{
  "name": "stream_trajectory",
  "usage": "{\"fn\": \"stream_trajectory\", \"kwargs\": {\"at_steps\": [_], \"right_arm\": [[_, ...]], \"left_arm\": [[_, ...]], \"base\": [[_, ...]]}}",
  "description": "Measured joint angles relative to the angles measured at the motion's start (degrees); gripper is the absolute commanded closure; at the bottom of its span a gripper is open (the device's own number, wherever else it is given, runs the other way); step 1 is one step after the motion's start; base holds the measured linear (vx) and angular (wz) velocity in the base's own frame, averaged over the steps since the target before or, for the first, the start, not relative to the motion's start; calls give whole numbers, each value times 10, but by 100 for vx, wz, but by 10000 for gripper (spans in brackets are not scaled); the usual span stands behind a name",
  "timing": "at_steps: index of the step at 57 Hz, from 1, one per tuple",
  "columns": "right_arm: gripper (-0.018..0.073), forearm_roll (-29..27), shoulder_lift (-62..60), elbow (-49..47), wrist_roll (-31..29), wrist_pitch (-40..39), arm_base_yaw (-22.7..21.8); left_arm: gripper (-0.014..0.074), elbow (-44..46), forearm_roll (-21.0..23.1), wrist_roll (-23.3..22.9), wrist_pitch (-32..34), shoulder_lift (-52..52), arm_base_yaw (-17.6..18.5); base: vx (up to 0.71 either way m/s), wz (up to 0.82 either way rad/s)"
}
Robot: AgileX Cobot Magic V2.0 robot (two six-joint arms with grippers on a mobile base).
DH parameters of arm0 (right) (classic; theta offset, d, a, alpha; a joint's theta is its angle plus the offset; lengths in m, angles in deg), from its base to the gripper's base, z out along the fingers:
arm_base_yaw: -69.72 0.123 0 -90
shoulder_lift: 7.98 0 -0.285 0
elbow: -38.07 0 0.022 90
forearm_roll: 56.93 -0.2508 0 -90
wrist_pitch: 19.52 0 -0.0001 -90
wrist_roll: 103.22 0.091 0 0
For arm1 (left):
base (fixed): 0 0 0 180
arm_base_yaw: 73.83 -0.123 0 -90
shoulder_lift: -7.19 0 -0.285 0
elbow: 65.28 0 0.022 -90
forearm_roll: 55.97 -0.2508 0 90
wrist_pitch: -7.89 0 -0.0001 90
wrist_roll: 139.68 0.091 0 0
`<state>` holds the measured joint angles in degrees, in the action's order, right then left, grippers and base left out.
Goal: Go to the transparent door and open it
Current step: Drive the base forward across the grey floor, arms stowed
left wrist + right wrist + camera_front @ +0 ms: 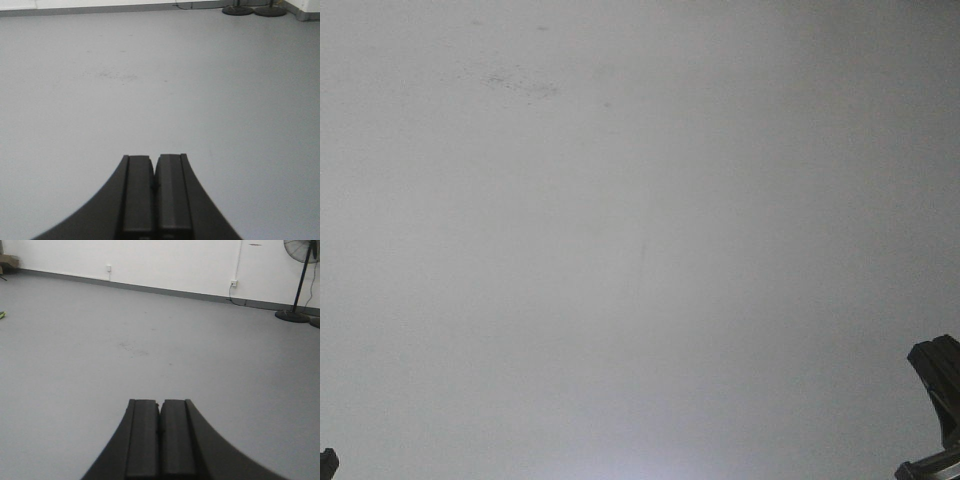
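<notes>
Facing grey floor (160, 90); left gripper (154, 162) & right gripper (160, 405) both closed, empty (front cam: arm parts (940, 385) cropped at corners).

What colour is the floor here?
The floor is plain light grey with faint scuff marks, clearest in the right wrist view.

The transparent door cannot be seen in any view. The front camera shows only grey floor (640, 240), and both wrist cameras look across that floor to a white wall (175, 260).
</notes>
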<state>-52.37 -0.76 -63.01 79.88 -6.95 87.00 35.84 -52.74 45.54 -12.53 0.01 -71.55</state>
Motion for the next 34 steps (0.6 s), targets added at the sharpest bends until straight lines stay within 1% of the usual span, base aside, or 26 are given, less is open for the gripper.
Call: {"fn": "stream_trajectory", "kwargs": {"at_steps": [16,34], "right_arm": [[561,0,0,0,0,0,0],[561,0,0,0,0,5,0]], "left_arm": [[603,0,0,0,0,0,0],[603,0,0,0,0,0,0]], "base": [[56,32],[55,48]]}}
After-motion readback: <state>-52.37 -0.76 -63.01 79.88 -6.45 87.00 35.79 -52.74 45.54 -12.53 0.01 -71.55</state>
